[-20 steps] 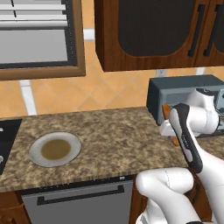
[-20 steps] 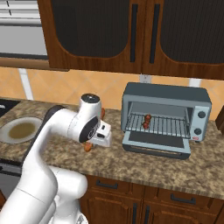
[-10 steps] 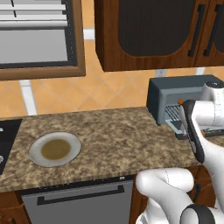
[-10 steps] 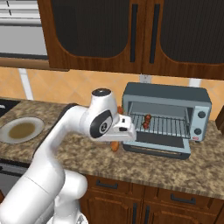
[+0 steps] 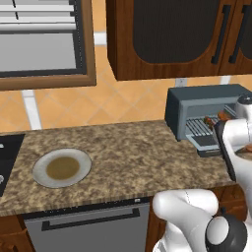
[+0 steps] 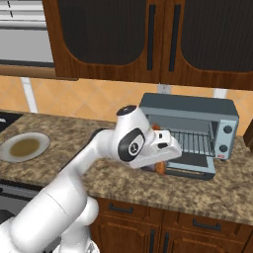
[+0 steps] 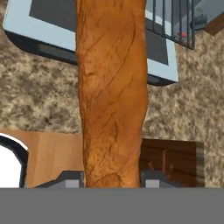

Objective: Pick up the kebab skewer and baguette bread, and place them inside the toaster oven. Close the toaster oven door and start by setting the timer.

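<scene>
while the gripper (image 7: 111, 177) pinches the baguette bread (image 7: 111, 87) above the open toaster oven door (image 7: 43, 30), sliding it onto the rack beside the kebab skewer (image 5: 210, 120) seems next.

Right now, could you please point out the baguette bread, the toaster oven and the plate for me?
baguette bread (image 7: 111, 87): hand view, middle of the loaf's crust.
toaster oven (image 6: 185, 105): right base view, its top panel.
plate (image 5: 40, 167): left base view, its pale left rim.
</scene>
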You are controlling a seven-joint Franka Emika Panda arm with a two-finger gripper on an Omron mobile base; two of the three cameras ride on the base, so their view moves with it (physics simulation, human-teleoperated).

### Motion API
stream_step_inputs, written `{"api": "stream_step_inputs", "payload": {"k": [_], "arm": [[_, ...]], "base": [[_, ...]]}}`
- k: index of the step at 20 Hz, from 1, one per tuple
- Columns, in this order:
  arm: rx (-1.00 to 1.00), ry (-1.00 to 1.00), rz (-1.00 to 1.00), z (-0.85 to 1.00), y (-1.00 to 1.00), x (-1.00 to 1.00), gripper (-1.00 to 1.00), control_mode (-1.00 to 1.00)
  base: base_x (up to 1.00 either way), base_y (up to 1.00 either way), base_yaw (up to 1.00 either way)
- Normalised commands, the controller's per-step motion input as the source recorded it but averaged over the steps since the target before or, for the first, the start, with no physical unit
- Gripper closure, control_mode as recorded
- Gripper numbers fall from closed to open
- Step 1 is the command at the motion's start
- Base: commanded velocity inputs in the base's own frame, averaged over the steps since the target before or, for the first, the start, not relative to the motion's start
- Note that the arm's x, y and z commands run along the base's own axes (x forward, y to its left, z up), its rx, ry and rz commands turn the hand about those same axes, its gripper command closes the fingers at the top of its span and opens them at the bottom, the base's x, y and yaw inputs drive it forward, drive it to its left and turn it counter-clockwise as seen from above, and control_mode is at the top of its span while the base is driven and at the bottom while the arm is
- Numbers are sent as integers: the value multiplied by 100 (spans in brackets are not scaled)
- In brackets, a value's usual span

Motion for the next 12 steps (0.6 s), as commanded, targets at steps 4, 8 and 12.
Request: {"api": "stream_step_inputs", "payload": {"k": [4, 8, 12], "arm": [[-25, 4, 0, 0, -72, 4, 100, -100], [-16, 4, 0, 0, -61, 23, 100, -100], [-14, 15, 6, 1, -43, 39, 100, -100]], "base": [[0, 0, 0], [0, 0, 0], [0, 0, 0]]}}
